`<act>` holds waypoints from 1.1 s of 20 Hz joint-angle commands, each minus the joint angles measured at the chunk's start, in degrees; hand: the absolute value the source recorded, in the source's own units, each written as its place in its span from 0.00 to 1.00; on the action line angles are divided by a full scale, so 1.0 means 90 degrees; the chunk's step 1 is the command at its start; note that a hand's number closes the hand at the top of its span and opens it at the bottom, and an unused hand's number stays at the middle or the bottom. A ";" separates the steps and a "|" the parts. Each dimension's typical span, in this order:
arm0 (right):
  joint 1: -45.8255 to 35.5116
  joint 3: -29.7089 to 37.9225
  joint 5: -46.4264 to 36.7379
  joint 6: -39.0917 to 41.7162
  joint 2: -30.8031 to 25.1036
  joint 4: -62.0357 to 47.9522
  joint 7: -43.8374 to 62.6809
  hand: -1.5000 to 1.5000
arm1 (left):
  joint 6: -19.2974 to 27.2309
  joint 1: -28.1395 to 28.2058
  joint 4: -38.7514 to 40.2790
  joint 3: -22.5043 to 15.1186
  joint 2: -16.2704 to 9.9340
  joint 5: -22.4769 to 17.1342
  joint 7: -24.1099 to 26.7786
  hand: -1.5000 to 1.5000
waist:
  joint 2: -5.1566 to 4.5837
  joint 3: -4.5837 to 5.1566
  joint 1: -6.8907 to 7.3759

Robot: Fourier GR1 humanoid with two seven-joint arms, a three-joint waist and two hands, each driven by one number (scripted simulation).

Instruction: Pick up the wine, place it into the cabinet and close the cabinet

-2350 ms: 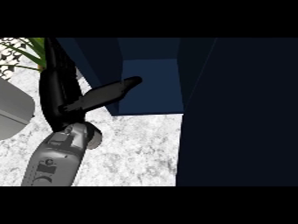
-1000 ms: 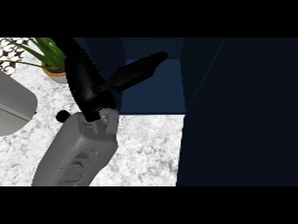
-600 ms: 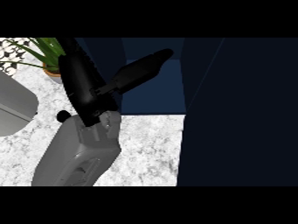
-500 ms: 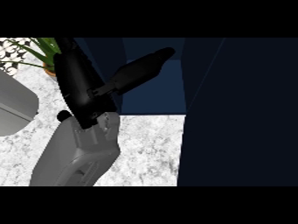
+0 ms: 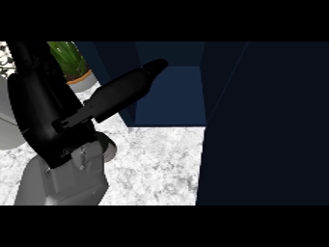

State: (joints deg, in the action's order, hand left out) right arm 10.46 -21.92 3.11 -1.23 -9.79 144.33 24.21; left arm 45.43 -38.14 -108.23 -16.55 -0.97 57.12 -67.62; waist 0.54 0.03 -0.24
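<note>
Cabinet (image 5: 168, 96) interior dark blue, no wine or writing visible, left hand (image 5: 49, 120) with straight relaxed fingers beside it

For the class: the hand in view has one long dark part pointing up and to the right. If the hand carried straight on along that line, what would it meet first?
Probably the dark blue cabinet. The hand points toward the cabinet's open front, so it would likely pass into the opening and meet the inner back wall, though depth is hard to judge from above.
</note>
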 commanded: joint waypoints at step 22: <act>-0.0079 -0.0408 -0.0220 -0.0425 -0.0143 0.1318 0.0754 0.00 | 0.0066 0.3378 -0.1520 0.0120 -0.0179 -0.1168 0.1114 0.00 | -0.0032 0.0001 -0.0039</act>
State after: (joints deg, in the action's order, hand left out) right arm 6.11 -23.95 2.45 -4.69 -10.19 144.36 27.66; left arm 45.01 -11.94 -121.53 -14.88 -2.81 48.94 -58.53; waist 0.24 0.07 -0.54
